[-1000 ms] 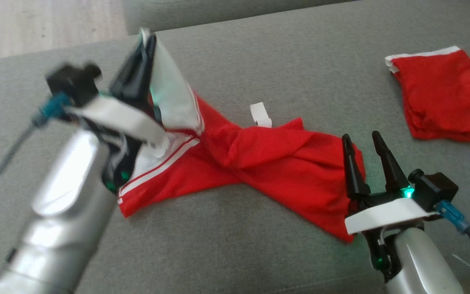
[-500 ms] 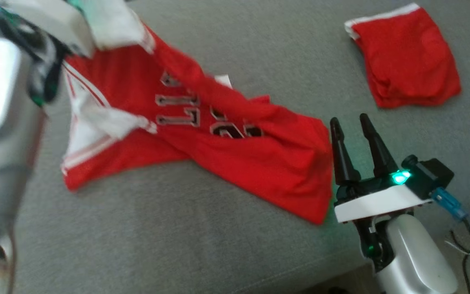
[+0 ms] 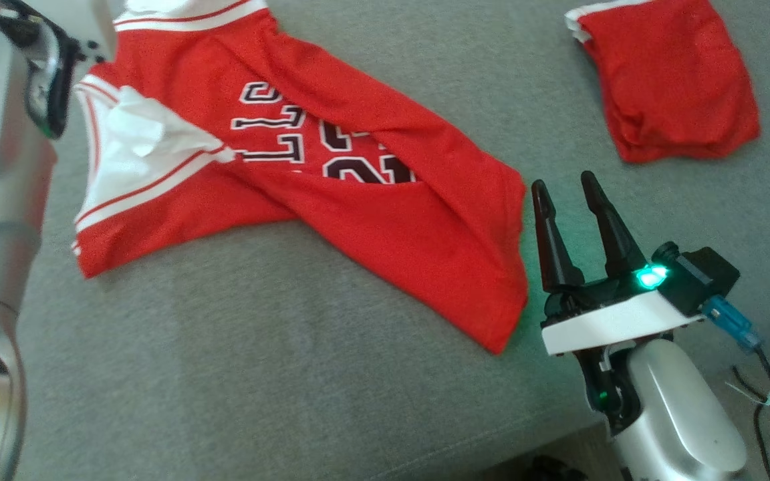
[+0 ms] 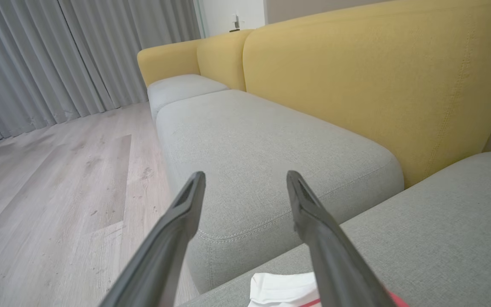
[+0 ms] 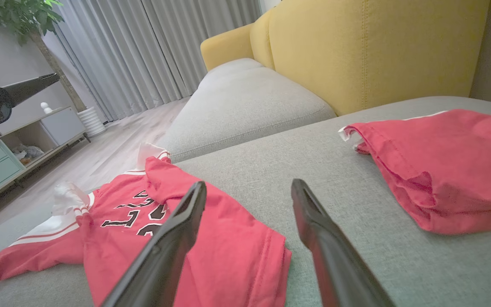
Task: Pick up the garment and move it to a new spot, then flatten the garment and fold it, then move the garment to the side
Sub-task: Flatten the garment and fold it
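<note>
Red jersey (image 3: 385,220) spread on grey cushion (image 3: 258,374)
Left gripper (image 4: 245,179) and right gripper (image 3: 564,184) gape wide, empty; right sits beside the hem, bare cushion ahead.

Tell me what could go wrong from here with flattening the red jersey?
A diagonal fold crosses the lettering on the jersey; folding now may trap that crease.
Its white trim lies by the edge of the cushion, so a pull might drag it off.
The right end effector sweeping outward could disturb the folded red garment.
</note>
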{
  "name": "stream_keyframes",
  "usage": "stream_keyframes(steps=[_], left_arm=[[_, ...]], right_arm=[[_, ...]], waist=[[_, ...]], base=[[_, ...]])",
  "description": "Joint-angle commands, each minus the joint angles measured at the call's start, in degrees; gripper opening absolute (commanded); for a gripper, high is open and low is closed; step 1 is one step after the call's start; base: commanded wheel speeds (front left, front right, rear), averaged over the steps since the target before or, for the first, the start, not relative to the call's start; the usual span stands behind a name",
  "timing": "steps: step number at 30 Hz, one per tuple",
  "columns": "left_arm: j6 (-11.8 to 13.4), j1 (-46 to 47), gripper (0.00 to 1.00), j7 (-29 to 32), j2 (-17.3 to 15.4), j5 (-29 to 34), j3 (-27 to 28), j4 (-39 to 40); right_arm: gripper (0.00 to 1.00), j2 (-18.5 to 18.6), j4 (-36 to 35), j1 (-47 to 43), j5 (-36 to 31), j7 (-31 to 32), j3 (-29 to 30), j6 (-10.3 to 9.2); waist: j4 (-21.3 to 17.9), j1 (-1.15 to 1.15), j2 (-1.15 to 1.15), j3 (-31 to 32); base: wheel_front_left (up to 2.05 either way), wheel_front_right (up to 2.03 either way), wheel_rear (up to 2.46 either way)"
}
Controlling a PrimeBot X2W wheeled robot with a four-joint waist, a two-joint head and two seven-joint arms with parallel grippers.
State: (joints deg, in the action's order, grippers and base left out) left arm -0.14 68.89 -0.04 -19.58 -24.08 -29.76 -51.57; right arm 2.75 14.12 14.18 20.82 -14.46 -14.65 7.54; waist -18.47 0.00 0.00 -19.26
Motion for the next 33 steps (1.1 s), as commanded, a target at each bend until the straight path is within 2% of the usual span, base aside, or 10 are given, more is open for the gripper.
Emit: stream_keyframes(steps=[1, 6, 11, 14, 17, 18, 23, 25, 29, 33], left_arm=[[-0.7, 2.4, 1.00, -2.1, -1.3, 0.0, 1.0, 0.5], [-2.7, -1.5, 1.00, -7.3, 0.5, -0.9, 0.2, -0.9], [-2.2, -9.1, 1.00, -12.6, 1.1, -1.2, -0.3, 0.7], [-0.9, -15.7, 1.00, -14.2, 1.7, -1.9, 0.3, 4.2], [1.5, -23.6, 1.00, -14.8, 2.2, -2.1, 1.1, 9.8], [1.5, -23.6, 1.00, -14.8, 2.2, -2.1, 1.1, 9.8], [7.6, -40.2, 1.00, -14.9, 3.0, -1.2, 5.5, 25.3], [9.2, -46.4, 1.00, -14.9, 3.6, -0.4, 6.6, 30.2], [10.5, -54.0, 1.00, -14.9, 4.5, 0.7, 7.6, 35.0], [10.1, -56.0, 1.00, -15.0, 4.8, 2.0, 7.8, 36.6]], right_arm=[[1.00, 0.1, -1.4, 1.2, -0.8, -0.5, -0.7, -0.05], [1.00, 0.1, -0.7, 0.9, -2.3, -0.5, 1.1, -0.05], [1.00, 0.1, -0.1, -0.3, -4.0, -0.5, 3.7, -0.05], [1.00, 0.1, 0.2, -1.3, -5.1, -0.5, 5.4, -0.05], [1.00, 0.1, 0.5, -2.5, -6.1, -0.5, 6.7, -0.05], [1.00, 0.1, 0.5, -2.5, -6.1, -0.5, 6.7, -0.05], [1.00, 0.1, 1.1, -4.1, -6.7, -0.5, 7.2, -0.05], [1.00, 0.1, 1.3, -4.6, -6.6, -0.5, 7.1, -0.05], [1.00, 0.1, 1.6, -5.1, -6.7, -0.5, 6.4, -0.05], [1.00, 0.1, 1.4, -5.0, -6.7, -0.5, 5.7, -0.05]], waist=[[1.8, 0.00, 0.00, 1.2], [5.6, 0.00, 0.00, 4.2], [10.0, 0.00, 0.00, 7.9], [12.8, 0.00, 0.00, 10.0], [15.3, 0.00, 0.00, 11.8], [15.3, 0.00, 0.00, 11.8], [17.5, 0.00, 0.00, 13.6], [18.0, 0.00, 0.00, 13.7], [18.1, 0.00, 0.00, 13.5], [17.3, 0.00, 0.00, 12.9]], base=[[0.00, 0.00, 0.00], [0.00, 0.00, 0.00], [0.00, 0.00, 0.00], [0.00, 0.00, 0.00], [0.00, 0.00, 0.00], [0.00, 0.00, 0.00], [0.00, 0.00, 0.00], [0.00, 0.00, 0.00], [0.00, 0.00, 0.00], [0.00, 0.00, 0.00]])
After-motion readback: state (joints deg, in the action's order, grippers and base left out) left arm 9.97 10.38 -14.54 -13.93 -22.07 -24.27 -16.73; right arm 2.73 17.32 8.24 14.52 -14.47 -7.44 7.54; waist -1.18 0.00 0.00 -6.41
